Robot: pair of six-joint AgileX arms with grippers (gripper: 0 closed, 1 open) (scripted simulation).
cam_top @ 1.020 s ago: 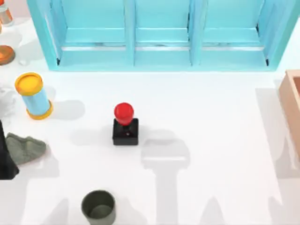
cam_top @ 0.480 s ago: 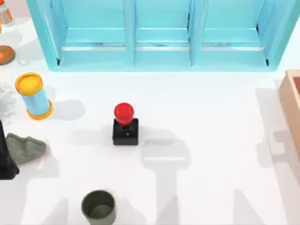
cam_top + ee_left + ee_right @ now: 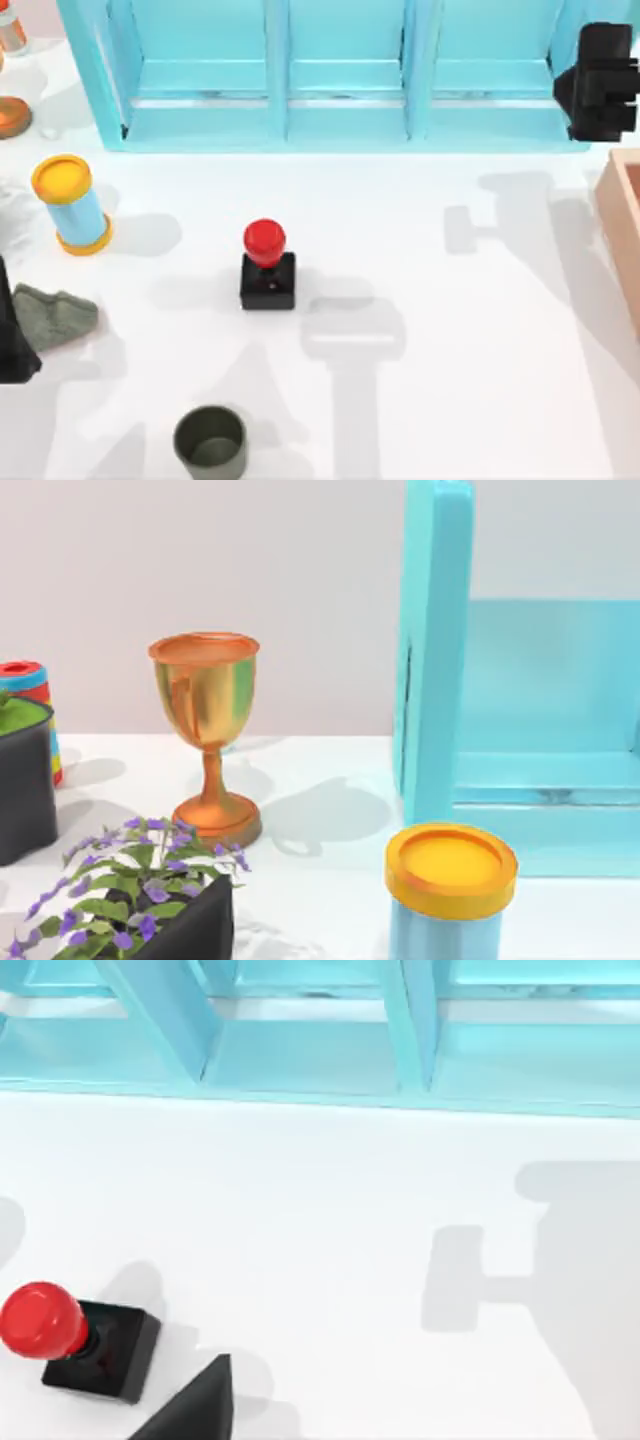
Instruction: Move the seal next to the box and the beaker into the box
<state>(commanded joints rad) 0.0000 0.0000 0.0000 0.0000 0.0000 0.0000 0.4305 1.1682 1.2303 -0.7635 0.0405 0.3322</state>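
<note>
One upright seal [image 3: 267,265], mid-table

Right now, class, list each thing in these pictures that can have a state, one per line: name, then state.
seal: upright on the table, untouched.
beaker: upright, open mouth up, not in the box.
box: at the table's right edge, inside hidden.
blue cylinder: standing, yellow cap on.
goblet: upright.
grey cloth: crumpled.
</note>
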